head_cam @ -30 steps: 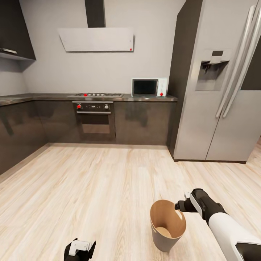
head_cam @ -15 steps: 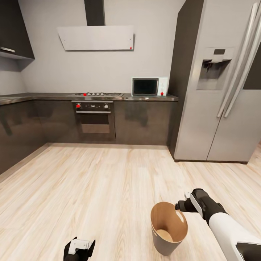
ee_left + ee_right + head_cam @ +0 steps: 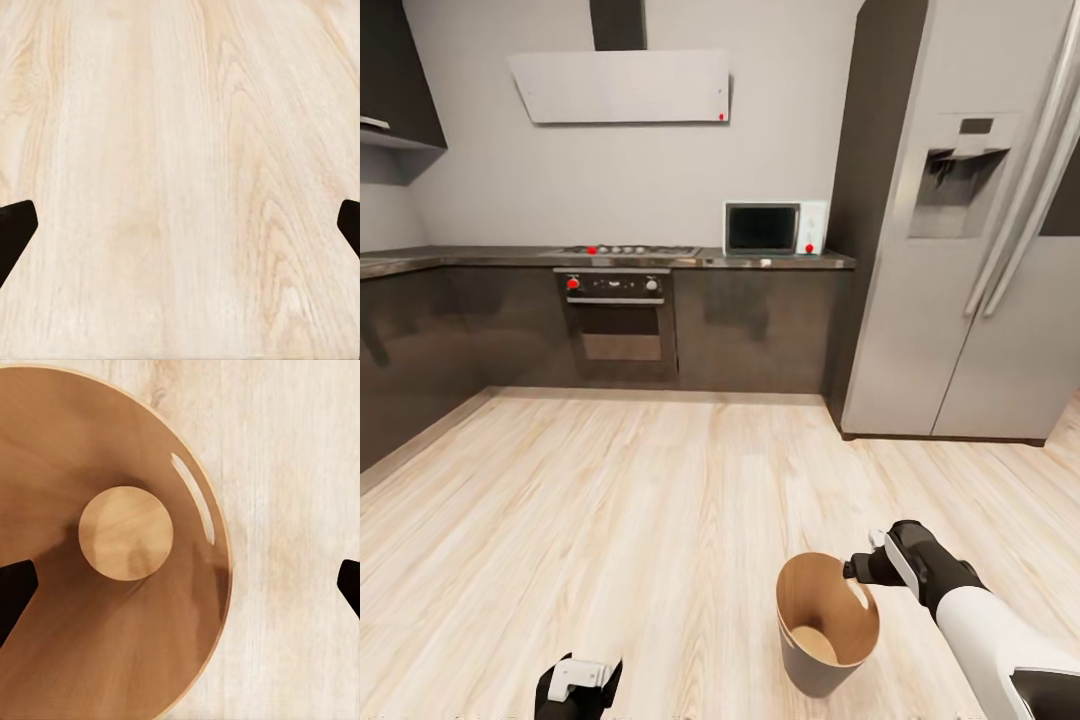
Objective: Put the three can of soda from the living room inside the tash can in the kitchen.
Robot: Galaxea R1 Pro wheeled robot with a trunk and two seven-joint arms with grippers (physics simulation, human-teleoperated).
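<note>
1. Trash can (image 3: 815,668): dark grey outside, brown inside with a paler brown round bottom.
2. Floor (image 3: 660,500): pale wood planks with streaked grain.
3. Cabinets (image 3: 760,335): dark grey, glossy.
4. Fridge (image 3: 980,300): silvery steel.
5. Microwave (image 3: 775,228): white with a black door and a red dot.
6. Right arm (image 3: 985,630): white with black gripper end.

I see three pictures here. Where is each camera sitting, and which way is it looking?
Head view: on the robot's head, facing forward and down at the kitchen, fridge, both arms.
Left wrist view: near the left gripper, facing the wood floor; dark fingertips at the edges.
Right wrist view: near the right gripper, looking into the trash can.
Shared: head and right wrist views both show the can.
</note>
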